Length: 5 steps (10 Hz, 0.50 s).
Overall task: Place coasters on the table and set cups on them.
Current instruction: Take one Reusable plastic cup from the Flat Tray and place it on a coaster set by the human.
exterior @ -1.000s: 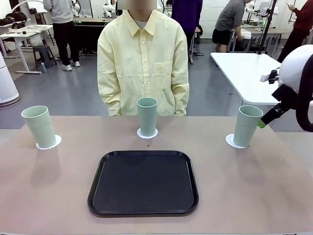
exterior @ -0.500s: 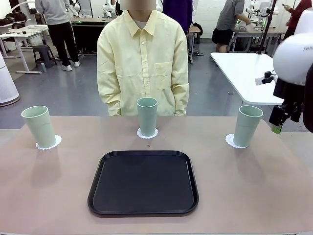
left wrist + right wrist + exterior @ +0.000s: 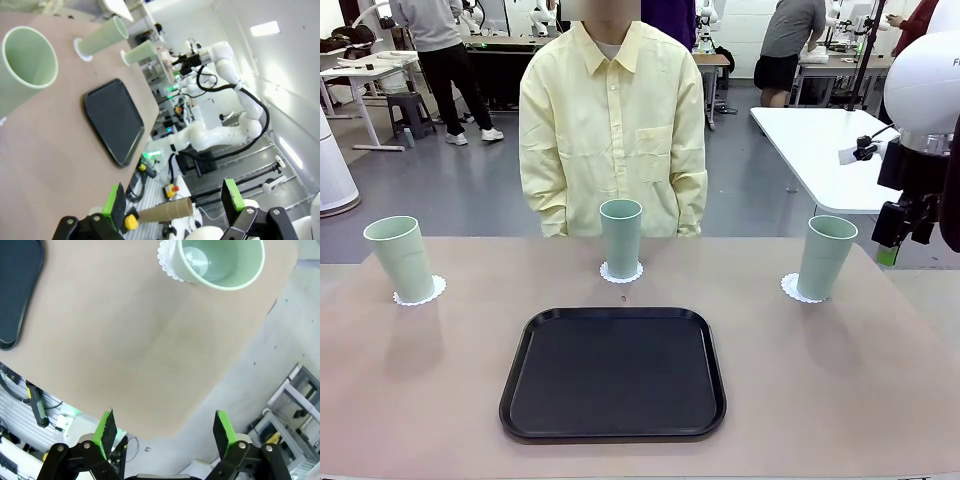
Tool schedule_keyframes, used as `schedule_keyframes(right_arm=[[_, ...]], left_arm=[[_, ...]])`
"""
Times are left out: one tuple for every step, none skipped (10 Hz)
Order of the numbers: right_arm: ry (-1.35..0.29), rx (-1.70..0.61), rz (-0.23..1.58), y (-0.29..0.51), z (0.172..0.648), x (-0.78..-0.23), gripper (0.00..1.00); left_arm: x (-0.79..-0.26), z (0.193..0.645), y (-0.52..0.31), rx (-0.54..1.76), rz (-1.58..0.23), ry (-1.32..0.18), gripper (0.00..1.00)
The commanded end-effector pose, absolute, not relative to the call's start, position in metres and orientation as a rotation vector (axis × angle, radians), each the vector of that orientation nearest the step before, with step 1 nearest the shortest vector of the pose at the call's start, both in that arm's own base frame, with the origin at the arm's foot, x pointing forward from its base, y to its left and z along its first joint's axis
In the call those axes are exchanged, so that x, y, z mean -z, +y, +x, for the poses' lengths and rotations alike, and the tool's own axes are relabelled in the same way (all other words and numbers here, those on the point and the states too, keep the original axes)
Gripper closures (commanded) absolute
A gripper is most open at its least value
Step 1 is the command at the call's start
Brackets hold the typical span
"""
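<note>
I judge the tall mint-green plastic cups (image 3: 825, 257) light and easily tipped; I would grip mid-wall. Both jaws stand open, empty.

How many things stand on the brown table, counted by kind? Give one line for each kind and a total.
Cups: 3, at the left, in the middle and at the right
Coasters: 3, one under each cup, left, middle, right
Tray: 1, black, nothing on it
Total: 7

The person's hands are hidden behind the table (image 3: 880, 400); the nearest cup (image 3: 22, 70) is cut off.
</note>
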State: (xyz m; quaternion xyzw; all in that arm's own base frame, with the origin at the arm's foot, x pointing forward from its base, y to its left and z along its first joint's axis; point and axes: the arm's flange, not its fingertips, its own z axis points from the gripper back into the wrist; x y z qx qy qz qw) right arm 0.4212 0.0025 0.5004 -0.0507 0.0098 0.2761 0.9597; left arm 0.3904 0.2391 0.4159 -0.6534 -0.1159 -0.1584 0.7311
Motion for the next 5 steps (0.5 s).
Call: schedule_keyframes(right_arm=[[0.007,-0.536,-0.133,0.0034,0.4203,-0.4933,0.00],[0.007,-0.536,-0.133,0.0034,0.4203,-0.4933,0.00],[0.007,-0.536,-0.133,0.0034,0.4203,-0.4933,0.00],[0.007,-0.536,-0.133,0.0034,0.4203,-0.4933,0.00],[0.007,-0.536,-0.133,0.0034,0.4203,-0.4933,0.00]], left_arm=[[-0.4181,0.3890,0.2406,0.350,-1.443,-0.254,0.00],[-0.4181,0.3890,0.2406,0.350,-1.443,-0.254,0.00],[-0.4181,0.3890,0.2406,0.350,-1.443,-0.254,0.00],[-0.4181,0.3890,0.2406,0.350,-1.443,-0.254,0.00],[-0.4181,0.3890,0.2406,0.350,-1.443,-0.254,0.00]])
